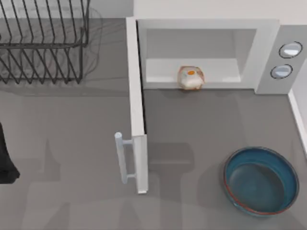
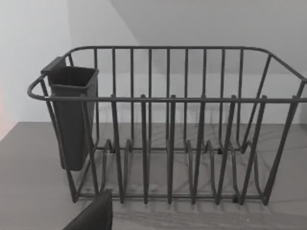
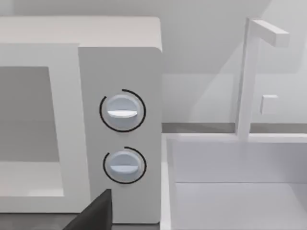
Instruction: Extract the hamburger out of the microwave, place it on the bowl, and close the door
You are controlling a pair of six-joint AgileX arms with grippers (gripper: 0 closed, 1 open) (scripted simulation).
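**Hamburger sitting at the microwave's mouth, door standing wide open**

Looking down on the desk [image 1: 86, 143], the microwave [image 1: 211, 24] is sitting along the back edge towards the right, and its door [image 1: 136, 105] is swinging right out, standing square to the oven front and reaching towards the front edge. The pale bar handle [image 1: 121, 158] is sticking out on the door's left face, near its free end.

The hamburger [image 1: 191, 78] is resting right at the front lip of the cavity floor, roughly midway across the opening, orange patch showing on top. Nothing is touching it.

The bowl [image 1: 261, 180] is waiting near the front right corner of the desk, well apart from the hamburger and from the door.

Over at the back left corner a wire dish rack [image 1: 43, 43] is standing, with a dark cutlery cup [image 2: 72, 120] hanging at one end of it, as the left wrist camera is showing.

The left arm [image 1: 7, 160] is parking at the desk's left edge, just a dark shape there; whether its pincer is apart or together, I cannot tell. The right wrist camera is facing the two round knobs [image 3: 123, 111] on the microwave's side panel, beside a white sink-like basin [image 3: 240, 191] with a tall white tap; the state of the right pincer I cannot tell either.
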